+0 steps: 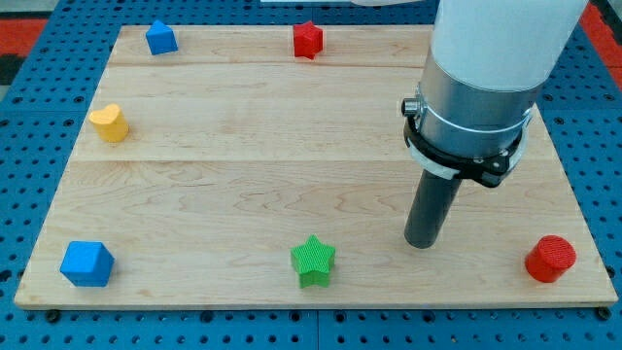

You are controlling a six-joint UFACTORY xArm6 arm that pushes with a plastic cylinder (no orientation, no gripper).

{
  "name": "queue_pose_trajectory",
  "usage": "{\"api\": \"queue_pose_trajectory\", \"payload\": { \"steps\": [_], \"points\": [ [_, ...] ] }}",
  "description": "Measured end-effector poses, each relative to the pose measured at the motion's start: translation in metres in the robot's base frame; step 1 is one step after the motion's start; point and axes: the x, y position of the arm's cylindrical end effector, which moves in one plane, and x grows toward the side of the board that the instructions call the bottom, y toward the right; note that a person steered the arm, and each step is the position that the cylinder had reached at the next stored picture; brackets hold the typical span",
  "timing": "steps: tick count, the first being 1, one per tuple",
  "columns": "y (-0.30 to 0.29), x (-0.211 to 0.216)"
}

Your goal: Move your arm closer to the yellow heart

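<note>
The yellow heart lies near the left edge of the wooden board, in its upper half. My tip rests on the board in the lower right part, far to the right of the heart. The nearest blocks to my tip are the green star to its left and the red cylinder to its right. My tip touches no block.
A blue block sits at the top left, a red star-like block at the top middle, and a blue cube at the bottom left. The arm's white and grey body hangs over the board's right side.
</note>
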Motion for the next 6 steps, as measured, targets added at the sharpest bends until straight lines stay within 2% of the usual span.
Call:
{"api": "queue_pose_trajectory", "payload": {
  "steps": [1, 2, 3, 4, 5, 6],
  "points": [
    [-0.033, -0.027],
    [-0.116, -0.045],
    [-0.192, -0.041],
    [-0.235, -0.046],
    [-0.322, -0.052],
    [-0.371, -0.084]
  ]
}}
